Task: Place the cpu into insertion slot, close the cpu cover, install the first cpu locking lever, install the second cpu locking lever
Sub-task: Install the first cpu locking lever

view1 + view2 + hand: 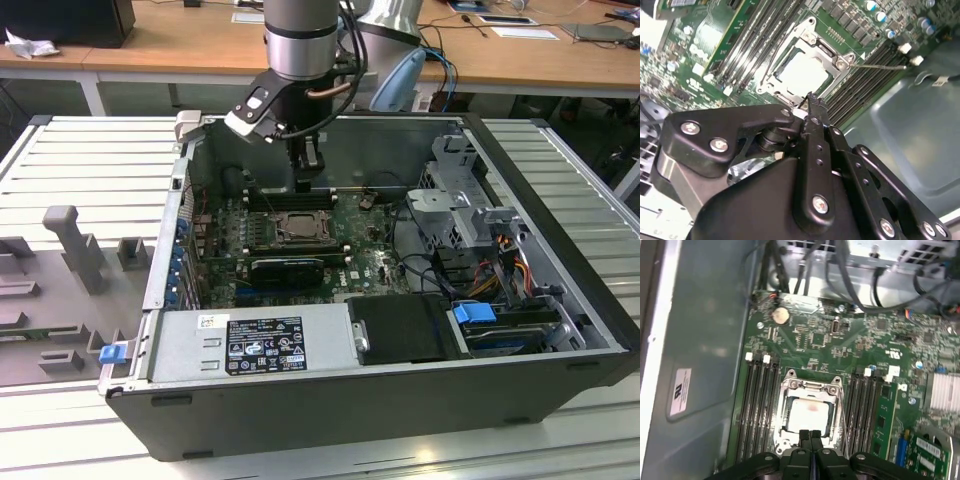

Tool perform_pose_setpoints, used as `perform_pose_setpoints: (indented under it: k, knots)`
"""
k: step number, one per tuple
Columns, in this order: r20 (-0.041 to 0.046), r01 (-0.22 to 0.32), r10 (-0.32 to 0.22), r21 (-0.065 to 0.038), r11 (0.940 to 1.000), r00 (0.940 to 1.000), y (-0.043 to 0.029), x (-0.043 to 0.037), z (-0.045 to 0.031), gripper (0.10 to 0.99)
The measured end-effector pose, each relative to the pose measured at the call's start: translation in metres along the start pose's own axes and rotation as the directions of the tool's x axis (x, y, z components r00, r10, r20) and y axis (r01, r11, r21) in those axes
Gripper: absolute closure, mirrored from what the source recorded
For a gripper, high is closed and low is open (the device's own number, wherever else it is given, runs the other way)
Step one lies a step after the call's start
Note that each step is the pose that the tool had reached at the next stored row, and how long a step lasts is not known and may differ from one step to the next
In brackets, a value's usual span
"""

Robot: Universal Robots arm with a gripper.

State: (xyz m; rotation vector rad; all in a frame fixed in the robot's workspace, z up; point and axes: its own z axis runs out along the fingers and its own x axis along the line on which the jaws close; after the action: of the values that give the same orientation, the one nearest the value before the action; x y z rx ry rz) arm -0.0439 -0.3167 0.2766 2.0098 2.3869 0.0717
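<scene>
The cpu (810, 412) lies flat in the socket on the green motherboard, its pale top also visible in the second wrist view (802, 72). The cpu cover (810, 386) is down around it, its metal frame bordering the chip. A thin wire lever (880, 65) sticks out from one socket corner over the memory slots, and another wire lever (771, 57) curves along the opposite side. My gripper (811, 436) is shut with nothing between its fingers, its tips hovering well above the socket's edge. In the exterior view the gripper (305, 183) hangs over the socket (298, 228).
The open computer case (560, 200) walls in the motherboard. Memory slots (757, 405) flank the socket on both sides. A drive cage (455, 190) and bundled cables (500, 270) stand to the exterior view's right. A grey fixture (75, 245) stands outside on the left.
</scene>
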Motion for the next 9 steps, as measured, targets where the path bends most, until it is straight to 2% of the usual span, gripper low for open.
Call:
perform_pose_setpoints:
  k: [3,9]
  knots:
    - [-0.0023,0.047,-0.047,0.001,0.9989,0.9989,0.0,0.0,0.0,0.98]
    - [-0.0063,0.127,-0.127,0.001,0.9919,0.9919,0.0,0.0,0.0,0.98]
